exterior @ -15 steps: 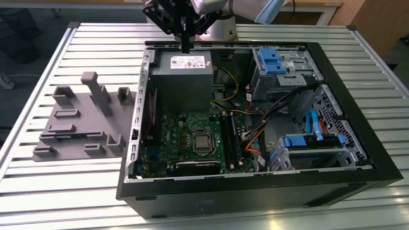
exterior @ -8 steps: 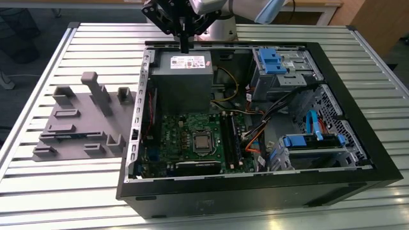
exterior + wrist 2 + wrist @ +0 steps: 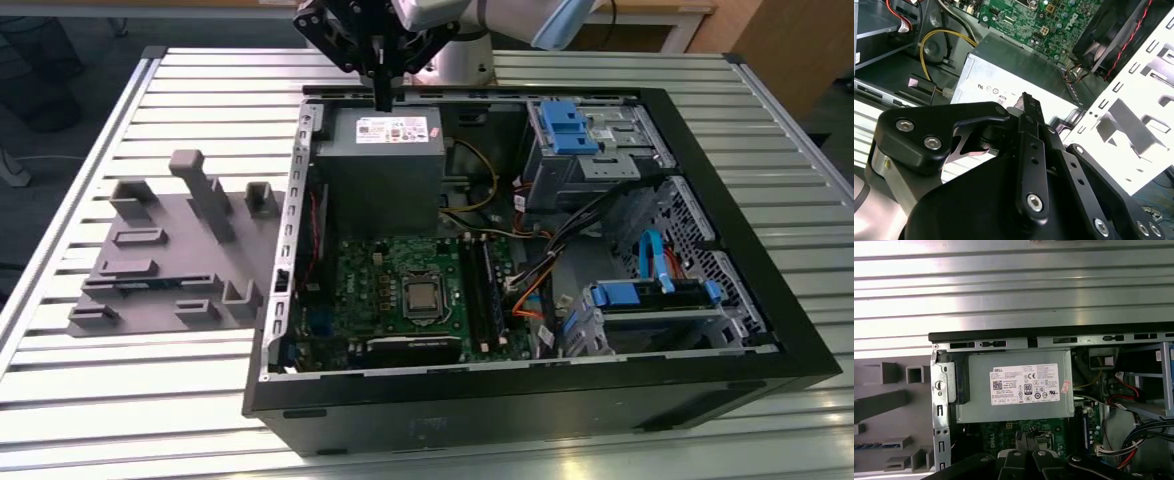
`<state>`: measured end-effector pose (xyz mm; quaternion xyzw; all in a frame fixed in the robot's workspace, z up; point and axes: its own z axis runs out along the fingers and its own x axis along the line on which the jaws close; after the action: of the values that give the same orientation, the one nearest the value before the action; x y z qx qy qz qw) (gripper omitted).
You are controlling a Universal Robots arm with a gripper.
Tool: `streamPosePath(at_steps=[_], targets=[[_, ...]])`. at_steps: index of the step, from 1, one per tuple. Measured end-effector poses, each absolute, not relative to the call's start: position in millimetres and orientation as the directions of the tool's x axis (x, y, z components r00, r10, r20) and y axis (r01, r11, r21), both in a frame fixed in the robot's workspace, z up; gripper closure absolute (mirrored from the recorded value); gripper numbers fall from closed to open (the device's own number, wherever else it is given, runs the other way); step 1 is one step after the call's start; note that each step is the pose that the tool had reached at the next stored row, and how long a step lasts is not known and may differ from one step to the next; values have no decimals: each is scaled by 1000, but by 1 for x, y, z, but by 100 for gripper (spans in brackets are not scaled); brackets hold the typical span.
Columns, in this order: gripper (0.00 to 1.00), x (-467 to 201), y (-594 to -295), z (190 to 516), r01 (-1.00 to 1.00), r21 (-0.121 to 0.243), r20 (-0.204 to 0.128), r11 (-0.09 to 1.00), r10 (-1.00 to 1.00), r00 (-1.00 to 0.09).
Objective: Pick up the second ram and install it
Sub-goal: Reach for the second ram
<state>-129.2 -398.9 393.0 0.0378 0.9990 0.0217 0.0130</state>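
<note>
Second ram [image 3: 874, 445]: bluish strip, edge-on in slot of grey tray [image 3: 150, 300], at exterior view's left on bench [image 3: 80, 400]. Pincer [image 3: 384, 98] at upper centre of exterior view, fingers pressed together, gripping nothing, above power supply [image 3: 380, 165] in computer case [image 3: 534, 400]. Ram well apart from pincer.

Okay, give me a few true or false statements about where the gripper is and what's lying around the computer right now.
1. The gripper hangs above the power supply. True.
2. The grey tray sits inside the case. False: it lies on the table beside the case, at the exterior view's left.
3. The case is open, with the motherboard showing. True.
4. The fingers are spread wide. False: they are closed together.
</note>
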Motion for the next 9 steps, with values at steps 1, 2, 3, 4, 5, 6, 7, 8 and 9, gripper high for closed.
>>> streamPosePath(at_steps=[1, 2, 3, 4, 5, 6, 7, 8, 9], targets=[[89, -129, -399, 393, 75, 44, -24, 996, 76, -997], [89, -130, -399, 393, 75, 44, -24, 996, 76, -997], [89, -130, -399, 393, 75, 44, -24, 996, 76, -997], [89, -130, -399, 393, 75, 44, -24, 996, 76, -997], [89, -130, -399, 393, 75, 44, -24, 996, 76, -997], [89, -131, -399, 393, 75, 44, -24, 996, 76, -997], [89, -131, -399, 393, 75, 44, -24, 996, 76, -997], [89, -131, -399, 393, 75, 44, -24, 996, 76, -997], [89, -131, -399, 393, 75, 44, -24, 996, 76, -997]])
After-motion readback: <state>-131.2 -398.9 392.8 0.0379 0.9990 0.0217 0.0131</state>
